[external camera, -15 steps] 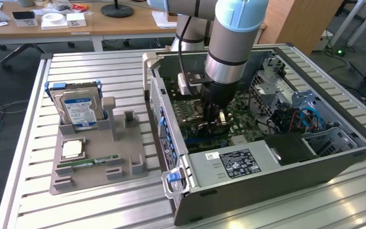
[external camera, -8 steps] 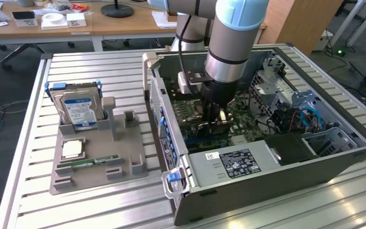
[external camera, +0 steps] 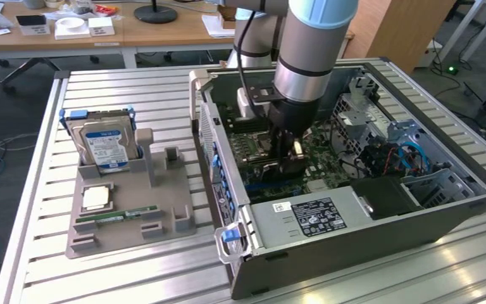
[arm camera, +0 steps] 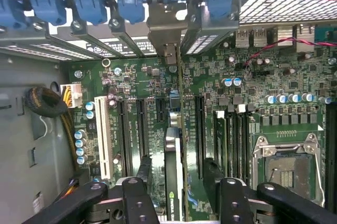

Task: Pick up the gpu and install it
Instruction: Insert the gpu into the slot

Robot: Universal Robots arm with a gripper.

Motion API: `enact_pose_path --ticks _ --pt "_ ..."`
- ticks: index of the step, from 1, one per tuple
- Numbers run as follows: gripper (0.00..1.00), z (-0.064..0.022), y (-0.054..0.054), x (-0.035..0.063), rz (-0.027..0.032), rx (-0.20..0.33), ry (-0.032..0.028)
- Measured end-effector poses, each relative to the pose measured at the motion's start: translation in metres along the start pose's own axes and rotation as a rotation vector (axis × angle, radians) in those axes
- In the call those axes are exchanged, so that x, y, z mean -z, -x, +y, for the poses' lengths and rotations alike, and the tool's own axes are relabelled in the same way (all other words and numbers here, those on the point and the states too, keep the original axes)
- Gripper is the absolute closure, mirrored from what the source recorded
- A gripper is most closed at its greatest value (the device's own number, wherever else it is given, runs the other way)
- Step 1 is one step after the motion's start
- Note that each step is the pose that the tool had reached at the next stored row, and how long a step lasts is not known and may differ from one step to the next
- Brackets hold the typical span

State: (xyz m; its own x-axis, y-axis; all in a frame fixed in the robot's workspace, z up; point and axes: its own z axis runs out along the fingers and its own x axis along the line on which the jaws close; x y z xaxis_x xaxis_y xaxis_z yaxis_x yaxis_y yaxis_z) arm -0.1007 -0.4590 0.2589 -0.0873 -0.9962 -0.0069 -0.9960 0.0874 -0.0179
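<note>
the open case (external camera: 344,247) gives room from above, and the arm (external camera: 311,57) takes its middle. the power supply (external camera: 306,215), drive cage (external camera: 445,183) and loose cables (external camera: 391,158) crowd the exterior view's right. the gpu (arm camera: 174,176) stands edge-on between the spread fingers (arm camera: 211,174), with narrow gaps on both sides. bare slots (arm camera: 124,129) lie free beside it, and blue clips (arm camera: 89,6) line the rear wall.
</note>
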Motion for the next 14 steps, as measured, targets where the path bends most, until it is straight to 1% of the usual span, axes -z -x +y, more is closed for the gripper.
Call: enact_pose_path --ticks 3,14 --pt "0.48 0.0 0.0 0.0035 -0.0001 0.0 -0.0006" --pt "0.48 0.0 0.0 0.0035 0.0 0.002 -0.0006"
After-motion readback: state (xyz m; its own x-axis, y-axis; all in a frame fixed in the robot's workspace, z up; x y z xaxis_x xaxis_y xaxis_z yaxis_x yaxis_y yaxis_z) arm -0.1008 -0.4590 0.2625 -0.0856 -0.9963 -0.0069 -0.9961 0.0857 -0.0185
